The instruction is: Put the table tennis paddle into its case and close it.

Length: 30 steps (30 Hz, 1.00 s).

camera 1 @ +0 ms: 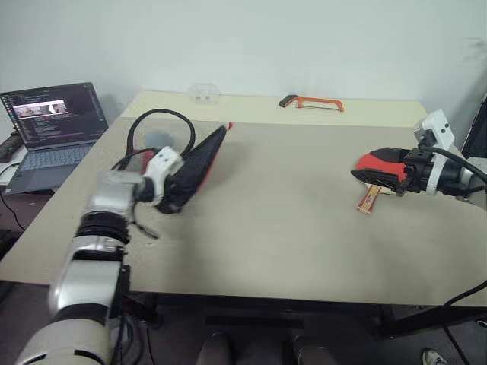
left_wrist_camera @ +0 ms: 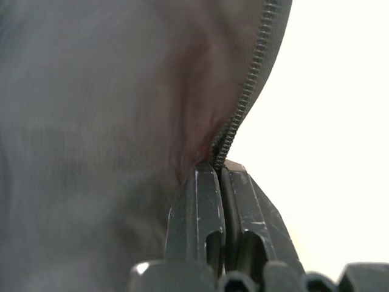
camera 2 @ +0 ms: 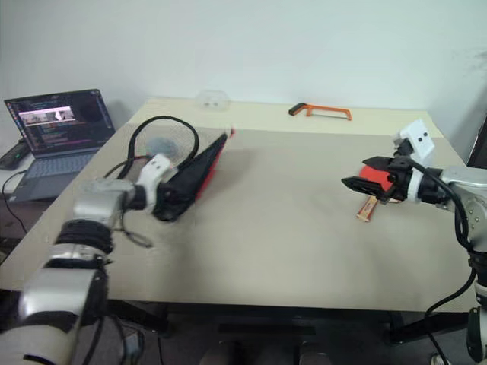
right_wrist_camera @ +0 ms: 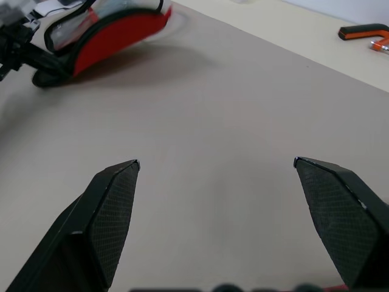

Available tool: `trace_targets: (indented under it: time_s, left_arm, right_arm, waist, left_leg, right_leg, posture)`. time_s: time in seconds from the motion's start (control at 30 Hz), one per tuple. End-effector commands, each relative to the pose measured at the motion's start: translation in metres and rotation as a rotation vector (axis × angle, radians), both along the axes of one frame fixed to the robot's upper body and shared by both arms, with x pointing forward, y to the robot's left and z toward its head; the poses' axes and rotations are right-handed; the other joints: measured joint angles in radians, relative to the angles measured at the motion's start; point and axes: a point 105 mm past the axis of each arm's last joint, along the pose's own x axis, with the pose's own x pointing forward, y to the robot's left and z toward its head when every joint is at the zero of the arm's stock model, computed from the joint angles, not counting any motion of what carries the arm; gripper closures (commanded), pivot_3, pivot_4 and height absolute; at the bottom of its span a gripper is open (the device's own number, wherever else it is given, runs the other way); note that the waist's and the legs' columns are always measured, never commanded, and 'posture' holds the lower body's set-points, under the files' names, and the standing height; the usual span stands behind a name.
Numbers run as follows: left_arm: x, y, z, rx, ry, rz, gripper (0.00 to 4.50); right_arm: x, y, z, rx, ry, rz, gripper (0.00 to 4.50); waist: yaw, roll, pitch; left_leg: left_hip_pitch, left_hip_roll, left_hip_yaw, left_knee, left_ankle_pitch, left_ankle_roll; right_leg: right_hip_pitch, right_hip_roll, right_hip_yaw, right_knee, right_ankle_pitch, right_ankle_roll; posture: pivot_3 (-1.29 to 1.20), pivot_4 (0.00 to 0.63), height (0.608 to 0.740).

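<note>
The case (camera 1: 202, 161), black with a red side, stands tilted on its edge at the table's left, its mouth gaping as a black loop (camera 1: 160, 122). My left gripper (camera 1: 173, 190) is shut on the case's zip edge (left_wrist_camera: 243, 103), fingertips (left_wrist_camera: 209, 182) pressed together at the zipper. The table tennis paddle lies at the right: its red face (camera 1: 371, 162) is partly hidden under my right gripper (camera 1: 365, 166), and its wooden handle (camera 1: 367, 201) points toward the front edge. The right gripper (right_wrist_camera: 216, 163) is wide open above it, with only bare table between its fingertips.
An orange-framed hacksaw (camera 1: 313, 103) lies at the table's far edge, with a small clear plastic item (camera 1: 204, 93) to its left. An open laptop (camera 1: 53, 129) sits on a lower surface to the left. The tan table (camera 1: 289, 228) stretches between the case and the paddle.
</note>
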Motion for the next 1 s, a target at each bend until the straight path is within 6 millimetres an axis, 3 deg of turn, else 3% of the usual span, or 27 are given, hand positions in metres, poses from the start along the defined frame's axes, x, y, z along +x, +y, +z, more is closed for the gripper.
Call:
trace_targets:
  time_s: [0.03,0.27,0.7,0.87,1.0]
  left_arm:
    - [-0.01,-0.041,0.004,-0.093,0.0,0.025,4.45]
    - [0.002,-0.111,-0.011,-0.227,-0.011,0.217,4.45]
    - [0.026,-0.221,0.032,-0.397,-0.097,0.215,4.45]
    - [0.027,-0.243,0.031,-0.39,-0.092,0.202,4.45]
    - [0.022,-0.257,0.018,-0.363,-0.067,0.189,4.45]
  right_arm:
    - [-0.002,0.002,0.012,-0.004,-0.059,0.006,0.0]
    - [-0.003,0.011,0.004,0.005,-0.045,0.023,0.0]
    - [-0.011,0.042,-0.026,-0.059,-0.022,0.084,0.0]
    - [-0.01,0.044,-0.027,-0.062,-0.026,0.082,0.0]
    - [-0.009,0.044,-0.026,-0.063,-0.03,0.077,0.0]
  waist:
    - [-0.011,0.0,0.0]
    - [-0.009,-0.001,0.001]
    - [0.0,-0.001,0.001]
    - [0.001,-0.001,0.001]
    - [0.001,-0.001,0.001]
  left_leg:
    - [0.0,0.0,0.0,0.0,0.0,0.0]
    - [-0.001,-0.001,-0.004,0.0,0.0,0.0]
    - [-0.002,-0.004,-0.003,0.0,0.001,0.0]
    - [-0.003,-0.005,-0.003,-0.002,0.001,0.0]
    - [-0.003,-0.005,-0.003,-0.004,0.0,0.0]
  right_leg:
    - [0.0,0.0,0.0,-0.001,0.0,0.0]
    - [0.001,0.0,-0.002,-0.002,0.001,0.001]
    - [0.003,-0.001,0.003,-0.013,0.005,0.011]
    - [0.003,-0.001,0.003,-0.017,0.006,0.01]
    - [0.003,-0.001,0.003,-0.019,0.006,0.01]
  posture:
    - [0.0,0.15,0.74]
    - [0.0,0.15,0.74]
    - [0.0,0.15,0.74]
    - [0.0,0.15,0.74]
    - [0.0,0.15,0.74]
